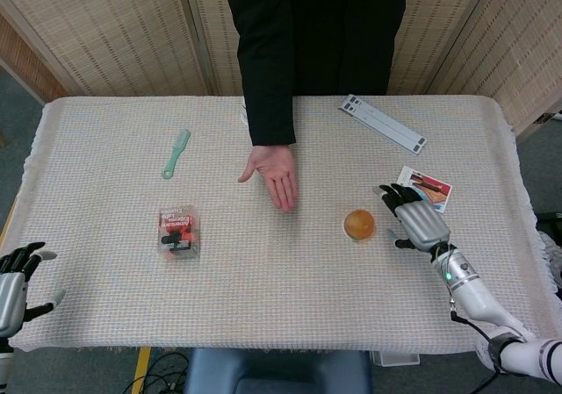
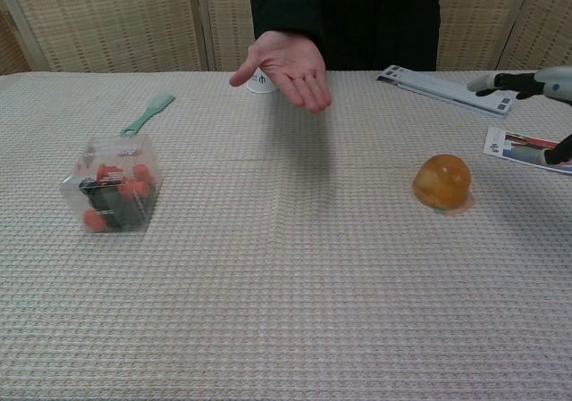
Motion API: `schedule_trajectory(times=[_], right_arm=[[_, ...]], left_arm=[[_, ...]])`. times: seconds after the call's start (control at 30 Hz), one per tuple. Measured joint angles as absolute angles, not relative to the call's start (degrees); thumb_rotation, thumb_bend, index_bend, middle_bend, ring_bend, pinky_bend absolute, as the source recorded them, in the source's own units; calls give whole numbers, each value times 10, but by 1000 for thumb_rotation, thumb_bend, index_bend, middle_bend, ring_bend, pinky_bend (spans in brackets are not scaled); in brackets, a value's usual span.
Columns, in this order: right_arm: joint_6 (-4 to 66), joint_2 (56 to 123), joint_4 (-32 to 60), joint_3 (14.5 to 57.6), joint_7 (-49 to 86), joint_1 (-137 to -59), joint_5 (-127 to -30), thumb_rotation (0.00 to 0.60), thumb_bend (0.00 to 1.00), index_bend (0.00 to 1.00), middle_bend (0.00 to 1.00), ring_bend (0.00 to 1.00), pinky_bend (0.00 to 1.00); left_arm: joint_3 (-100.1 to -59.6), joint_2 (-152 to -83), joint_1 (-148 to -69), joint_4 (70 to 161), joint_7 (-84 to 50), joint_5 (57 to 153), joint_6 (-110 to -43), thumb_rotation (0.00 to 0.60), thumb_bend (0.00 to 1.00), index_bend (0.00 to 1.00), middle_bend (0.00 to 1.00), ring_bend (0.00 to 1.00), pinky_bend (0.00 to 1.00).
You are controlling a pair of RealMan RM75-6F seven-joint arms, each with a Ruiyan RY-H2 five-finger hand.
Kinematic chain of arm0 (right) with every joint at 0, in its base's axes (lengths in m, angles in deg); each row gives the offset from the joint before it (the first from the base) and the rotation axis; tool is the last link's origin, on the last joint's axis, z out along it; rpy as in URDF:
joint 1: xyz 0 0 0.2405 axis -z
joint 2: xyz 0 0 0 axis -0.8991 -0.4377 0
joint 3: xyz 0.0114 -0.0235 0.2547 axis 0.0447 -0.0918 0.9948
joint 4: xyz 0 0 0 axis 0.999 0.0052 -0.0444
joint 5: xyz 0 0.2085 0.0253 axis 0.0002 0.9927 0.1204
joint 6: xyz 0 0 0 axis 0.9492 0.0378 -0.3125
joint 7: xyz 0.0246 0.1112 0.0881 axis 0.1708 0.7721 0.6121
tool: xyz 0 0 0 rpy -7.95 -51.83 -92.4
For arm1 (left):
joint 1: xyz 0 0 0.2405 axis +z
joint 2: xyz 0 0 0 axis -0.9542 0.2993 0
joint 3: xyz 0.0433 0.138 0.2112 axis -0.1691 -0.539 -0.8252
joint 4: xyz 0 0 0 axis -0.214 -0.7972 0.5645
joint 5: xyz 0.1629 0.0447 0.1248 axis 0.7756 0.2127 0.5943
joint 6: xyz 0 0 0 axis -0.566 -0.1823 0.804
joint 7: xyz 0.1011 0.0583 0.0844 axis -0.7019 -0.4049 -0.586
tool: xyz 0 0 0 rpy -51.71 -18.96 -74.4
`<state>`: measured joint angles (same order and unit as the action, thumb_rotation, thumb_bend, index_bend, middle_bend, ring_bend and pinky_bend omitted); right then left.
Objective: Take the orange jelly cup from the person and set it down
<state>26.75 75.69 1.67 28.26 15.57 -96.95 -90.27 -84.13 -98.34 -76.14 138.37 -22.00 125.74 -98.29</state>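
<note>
We see woven beige reed screen panels [image 1: 114,34] behind a table under a cream waffle-weave cloth [image 1: 263,297], grey floor [image 1: 18,104] beside.
</note>
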Motion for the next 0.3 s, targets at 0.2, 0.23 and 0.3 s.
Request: schedule_trajectory(times=[0.2, 0.23, 0.3], right_arm=[[419, 727, -10, 272, 165, -869, -925, 600, 424, 61, 171, 83, 239], [439, 723, -14, 270, 167, -853, -929, 600, 425, 61, 171, 83, 239], [479, 714, -23, 264, 170, -818, -938, 600, 424, 61, 171, 83, 239]], left_arm=[[-840, -991, -763, 1386, -228, 1261, -985, 600, 220, 342, 228, 201, 239], [-840, -992, -764, 1387, -230, 1263, -985, 600, 220, 342, 228, 201, 239], [-841, -992, -766, 1390, -234, 1265, -984, 600, 220, 342, 228, 201, 239]])
